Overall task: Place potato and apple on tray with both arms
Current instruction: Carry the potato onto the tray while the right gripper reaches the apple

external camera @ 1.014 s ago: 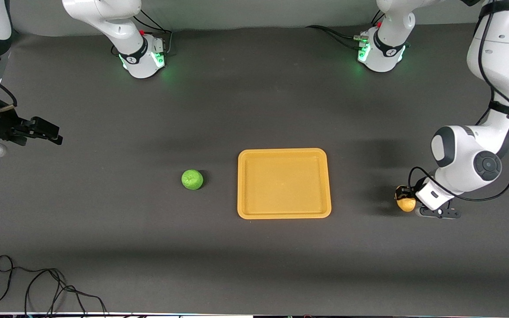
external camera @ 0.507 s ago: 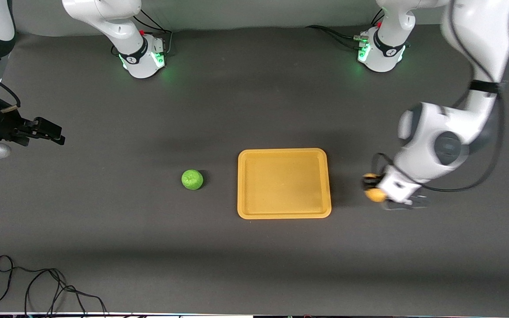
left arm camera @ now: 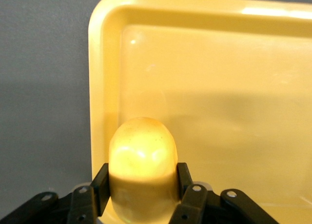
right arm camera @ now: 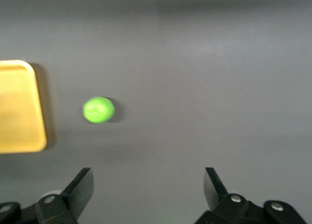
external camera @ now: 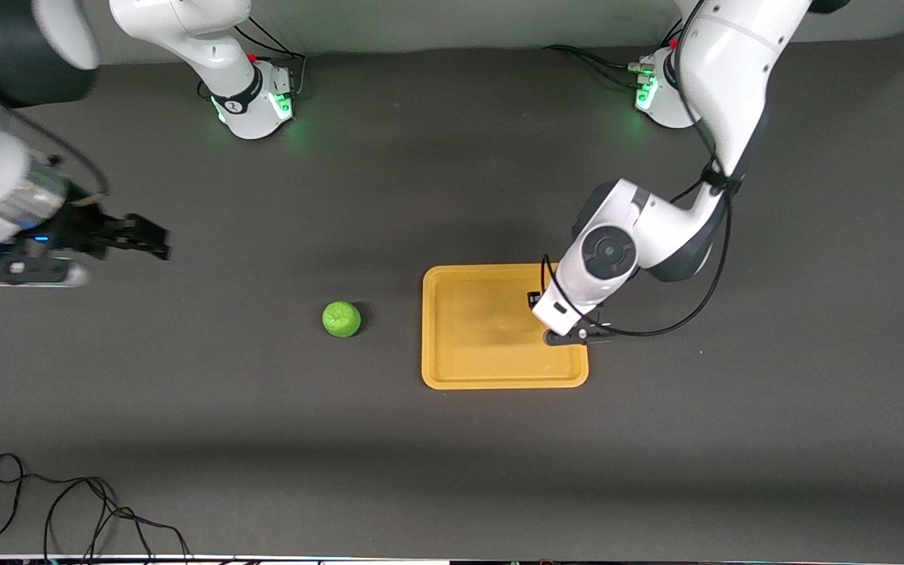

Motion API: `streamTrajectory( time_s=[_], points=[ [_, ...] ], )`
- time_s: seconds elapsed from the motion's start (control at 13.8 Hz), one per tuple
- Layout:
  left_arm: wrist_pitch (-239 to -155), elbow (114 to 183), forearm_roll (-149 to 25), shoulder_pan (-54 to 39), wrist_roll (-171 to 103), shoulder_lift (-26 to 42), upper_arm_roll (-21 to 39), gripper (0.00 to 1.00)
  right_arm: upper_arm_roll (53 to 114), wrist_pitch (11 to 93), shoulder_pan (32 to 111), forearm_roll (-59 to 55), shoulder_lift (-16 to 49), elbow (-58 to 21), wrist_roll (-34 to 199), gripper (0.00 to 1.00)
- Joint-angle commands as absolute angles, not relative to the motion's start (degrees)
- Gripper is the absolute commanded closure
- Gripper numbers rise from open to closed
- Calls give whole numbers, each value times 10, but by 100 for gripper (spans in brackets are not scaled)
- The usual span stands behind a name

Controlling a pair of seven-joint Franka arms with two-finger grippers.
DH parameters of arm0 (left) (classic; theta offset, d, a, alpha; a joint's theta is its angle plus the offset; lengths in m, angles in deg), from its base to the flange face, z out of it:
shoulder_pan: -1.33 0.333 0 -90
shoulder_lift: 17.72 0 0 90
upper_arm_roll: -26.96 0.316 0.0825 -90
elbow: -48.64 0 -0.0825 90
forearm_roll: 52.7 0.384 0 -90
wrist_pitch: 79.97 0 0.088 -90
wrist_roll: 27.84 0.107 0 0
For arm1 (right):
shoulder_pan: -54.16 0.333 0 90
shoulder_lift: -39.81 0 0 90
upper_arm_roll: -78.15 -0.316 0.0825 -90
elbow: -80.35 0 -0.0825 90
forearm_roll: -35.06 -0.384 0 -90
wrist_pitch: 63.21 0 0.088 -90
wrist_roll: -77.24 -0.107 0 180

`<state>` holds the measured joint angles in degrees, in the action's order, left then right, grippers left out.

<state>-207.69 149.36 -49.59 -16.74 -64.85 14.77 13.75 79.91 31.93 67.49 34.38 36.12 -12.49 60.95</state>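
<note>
I see the left gripper [left arm camera: 141,194] clamping the potato [left arm camera: 142,168] over the tray [external camera: 436,369] — right gripper [right arm camera: 148,190] spread wide above bare table, apple [external camera: 341,319] untouched.

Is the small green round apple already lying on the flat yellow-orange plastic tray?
No, the small green round apple lies on the dark table, beside the flat yellow-orange plastic tray, toward the right arm's end.

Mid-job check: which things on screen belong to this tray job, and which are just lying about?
Part of the job:
- potato, clamped in the left gripper over the tray
- apple, on the table beside the tray, toward the right arm's end
- right gripper, open, above the table

Lying about:
- black cable, loose at the table edge nearest the front camera
</note>
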Motion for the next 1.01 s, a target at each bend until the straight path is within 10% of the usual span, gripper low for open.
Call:
streamTrajectory(
  time_s=[0.0, 0.22, 0.36, 0.94],
  points=[
    [-2066, 1473, -479, -172, -663, 163, 147, 96, 805, 338, 744, 339, 346, -115, 518, 0],
    [-2071, 1473, -451, -171, -663, 173, 147, 84, 804, 364, 794, 340, 337, -116, 468, 0],
    [-2072, 1471, -451, -174, -663, 178, 147, 0, 805, 373, 793, 338, 331, -122, 535, 0],
    [-1984, 1466, -452, -134, -654, 76, 147, 0, 807, 584, 803, 326, 285, -279, 583, 0]
  ],
)
